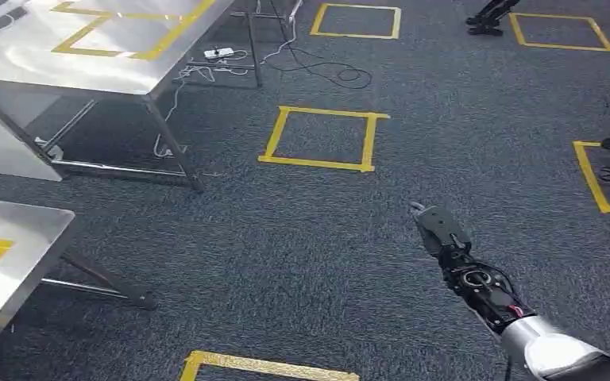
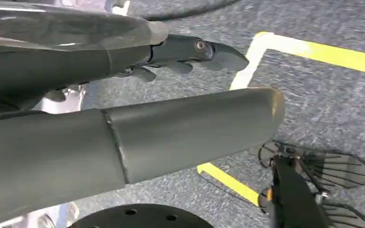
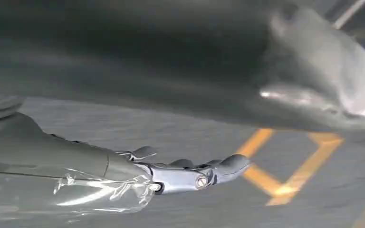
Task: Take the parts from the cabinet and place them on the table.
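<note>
The right robot hand [image 1: 438, 228] reaches out at four o'clock over the carpet [image 1: 302, 238], fingers straight and apart, holding nothing; the left robot hand [image 2: 190, 50] is empty too. No parts or cabinet are visible. Steel worktops [image 1: 16, 238] sit at nine and eleven o'clock. Best to turn steadily, arms clear, until the cabinet is found.

Two tables are set at the floor's left side: table [image 1: 103, 48] farther, nearer table [image 1: 8, 254] before it | power strip [image 1: 218, 53] and cables [image 1: 318, 67] are laid on the floor [image 1: 286, 238] beside the farther table | taped square [image 1: 323, 139] is marked mid-floor | right hand [image 1: 438, 230] is extended above the floor, right of that square
</note>
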`<state>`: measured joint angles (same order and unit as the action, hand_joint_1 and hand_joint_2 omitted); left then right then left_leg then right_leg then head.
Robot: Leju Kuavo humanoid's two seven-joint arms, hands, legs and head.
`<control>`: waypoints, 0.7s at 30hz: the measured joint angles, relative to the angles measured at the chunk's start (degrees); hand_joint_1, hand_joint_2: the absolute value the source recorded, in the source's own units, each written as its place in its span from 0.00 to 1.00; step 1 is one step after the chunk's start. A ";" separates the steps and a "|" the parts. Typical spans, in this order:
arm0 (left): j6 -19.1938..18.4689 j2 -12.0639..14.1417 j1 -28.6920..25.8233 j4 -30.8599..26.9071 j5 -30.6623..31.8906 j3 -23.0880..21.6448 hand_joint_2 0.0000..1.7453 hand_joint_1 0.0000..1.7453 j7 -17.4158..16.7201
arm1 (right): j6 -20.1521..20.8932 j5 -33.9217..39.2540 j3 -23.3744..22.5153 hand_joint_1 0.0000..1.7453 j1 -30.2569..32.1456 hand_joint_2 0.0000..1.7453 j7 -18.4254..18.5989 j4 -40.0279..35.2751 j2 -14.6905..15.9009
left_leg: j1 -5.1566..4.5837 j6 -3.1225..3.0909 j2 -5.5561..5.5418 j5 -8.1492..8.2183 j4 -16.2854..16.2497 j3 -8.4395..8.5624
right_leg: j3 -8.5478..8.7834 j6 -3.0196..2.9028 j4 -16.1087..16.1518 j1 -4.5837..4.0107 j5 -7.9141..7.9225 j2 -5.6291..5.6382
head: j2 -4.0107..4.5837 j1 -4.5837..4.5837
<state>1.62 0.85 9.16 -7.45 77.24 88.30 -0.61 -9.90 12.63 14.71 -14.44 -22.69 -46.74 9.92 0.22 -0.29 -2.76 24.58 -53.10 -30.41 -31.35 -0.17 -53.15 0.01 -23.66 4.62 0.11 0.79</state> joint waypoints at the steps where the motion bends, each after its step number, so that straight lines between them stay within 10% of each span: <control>1: -0.13 0.02 0.00 0.00 0.11 0.00 0.00 0.00 0.00 | -0.44 -0.02 -0.37 0.00 0.10 0.00 0.88 2.71 0.04 | -0.05 -0.10 0.44 -0.02 0.30 -0.02 | -0.14 0.28 -0.09 0.38 -0.06 0.36 | 0.00 0.00; 4: -0.63 0.11 0.22 0.00 0.39 0.00 0.00 0.00 -0.02 | -0.90 -0.26 -1.05 0.00 0.71 0.00 3.63 9.20 0.31 | -0.03 -1.00 1.71 -0.17 0.82 0.32 | -0.12 1.38 0.19 0.22 0.03 1.55 | 0.00 0.13; 5: -0.85 0.02 0.24 0.00 0.52 0.00 0.00 0.00 -0.04 | -0.87 -0.26 -1.33 0.00 1.04 0.00 4.16 10.96 0.42 | 0.15 -1.22 2.42 -0.34 1.21 0.61 | -0.14 1.46 -0.78 0.40 -0.61 -0.01 | 0.00 0.15; 7: -1.03 0.18 0.20 0.00 0.63 0.00 0.00 0.00 -0.02 | -0.72 -0.26 -1.73 0.00 1.10 0.00 5.25 13.78 0.50 | 0.20 -1.57 3.13 -0.20 1.28 0.75 | -3.63 1.92 -8.10 0.35 -5.00 -3.52 | 0.00 1.24; 10: -1.27 0.24 0.11 0.00 0.85 0.02 0.00 0.00 -0.02 | -0.70 -1.09 -1.72 0.00 1.64 0.00 9.90 18.62 0.46 | 0.15 -1.53 4.66 0.02 1.24 0.82 | -9.89 2.47 -20.84 0.77 -9.73 -4.29 | 0.00 1.68; 12: -1.51 0.17 0.10 0.00 1.00 0.00 0.00 0.00 -0.02 | -0.46 -1.29 -1.75 0.00 2.61 0.00 13.20 21.47 0.48 | 0.17 -1.33 5.43 0.29 1.21 1.11 | -7.51 2.48 -16.06 0.97 -6.26 -4.39 | 0.00 2.14; 14: -1.68 0.15 0.10 0.00 1.14 0.02 0.00 0.00 0.02 | -0.25 -1.29 -1.75 0.00 2.72 0.00 15.34 23.78 0.46 | 0.18 -0.81 6.33 0.71 1.06 1.58 | -1.57 2.30 -5.07 0.99 -1.35 -5.72 | 0.00 2.73; 16: -1.73 0.24 0.18 0.00 1.18 0.02 0.00 0.00 0.09 | 0.02 -1.29 -1.75 0.00 2.49 0.00 16.37 24.84 0.37 | -0.62 0.01 7.24 1.31 0.46 1.71 | 0.51 1.59 -0.75 0.26 -1.28 -8.27 | 0.00 3.28; 21: -1.77 0.35 0.34 0.00 1.36 0.02 0.00 0.00 0.13 | 0.18 -1.27 -1.75 0.00 2.64 0.00 17.43 25.91 0.31 | -0.52 0.23 7.85 1.41 0.51 2.04 | 0.22 0.97 -0.93 0.39 -1.21 -6.99 | 0.00 2.44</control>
<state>-0.15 1.20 9.50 -7.45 78.60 88.32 -0.48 -9.73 11.37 12.96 -11.81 -5.26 -20.83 10.23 -0.30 -0.05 5.08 25.99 -52.59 -28.37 -31.13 0.80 -54.08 0.40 -24.87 -2.37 0.11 3.23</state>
